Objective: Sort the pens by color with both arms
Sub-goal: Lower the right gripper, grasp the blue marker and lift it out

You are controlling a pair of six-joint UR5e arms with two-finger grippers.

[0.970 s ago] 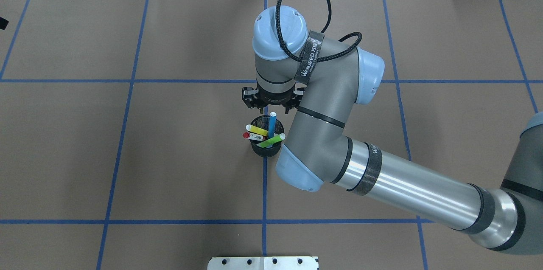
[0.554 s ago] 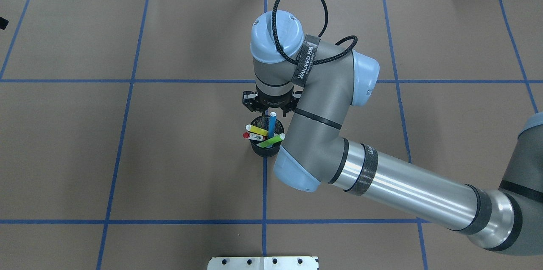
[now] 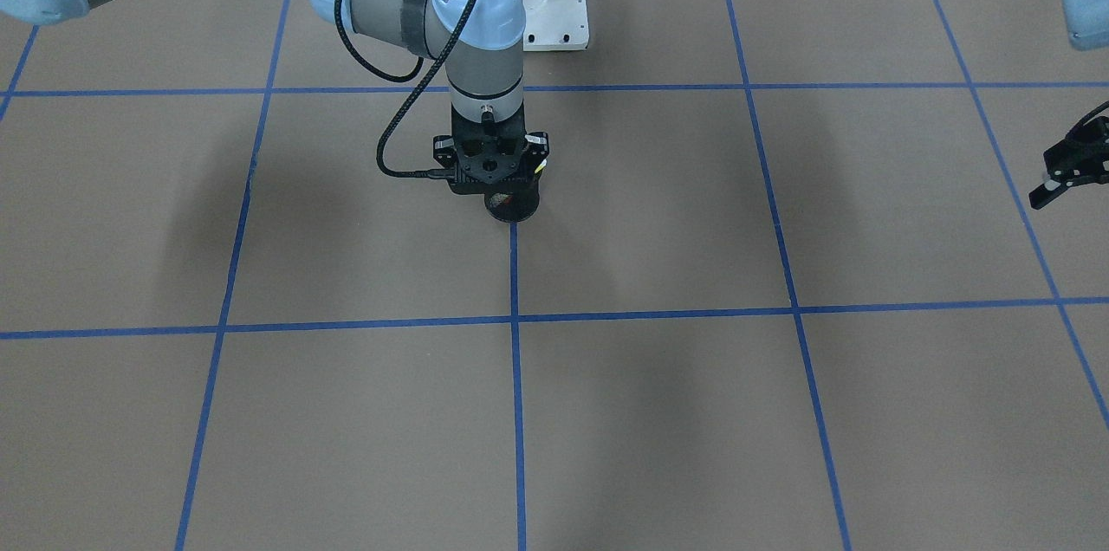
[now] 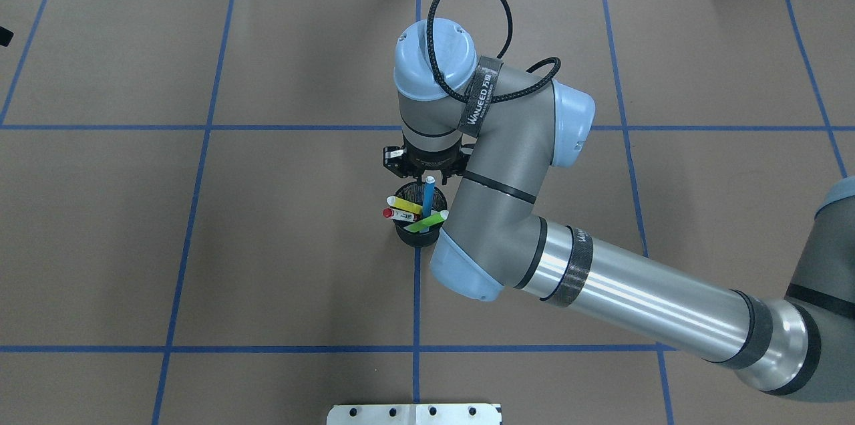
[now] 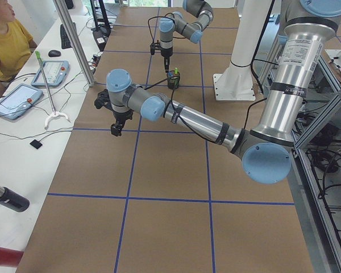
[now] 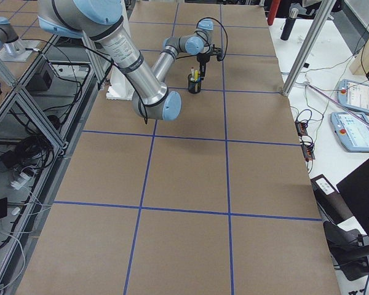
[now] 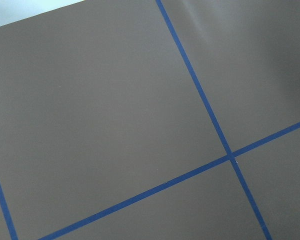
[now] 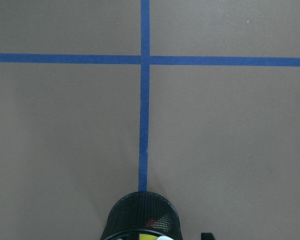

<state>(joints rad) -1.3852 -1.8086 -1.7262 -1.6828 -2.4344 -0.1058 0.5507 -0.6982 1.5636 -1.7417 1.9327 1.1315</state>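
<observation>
- A round black mesh cup (image 4: 409,235) is seen standing on one of the blue tape lines (image 4: 200,127) that grid the brown paper-covered table (image 4: 300,64).
- All four slim marker pens are held in this cup, none laid out on the table.
- The blue pen with a pale tip (image 4: 428,194) is seen standing nearly upright, its top towards the far side of the cup.
- The yellow pen with a pale end (image 4: 404,205) and the white-barrelled pen with a red cap (image 4: 399,214) are leaned out over the rim to the overhead view's left.
- The green pen with a pale end (image 4: 427,221) is leaned to the right.
- The right arm's black open-frame gripper (image 3: 492,180) is held pointing straight down, just above the cup and close over the blue pen's top; its fingers appear spread, with nothing pinched.
- The left arm's black gripper (image 5: 117,128) is held above bare table, well apart from the cup; whether its jaws are spread or pressed together cannot be told.
- A white metal pedestal (image 3: 554,5) is seen at the robot's side of the table.
</observation>
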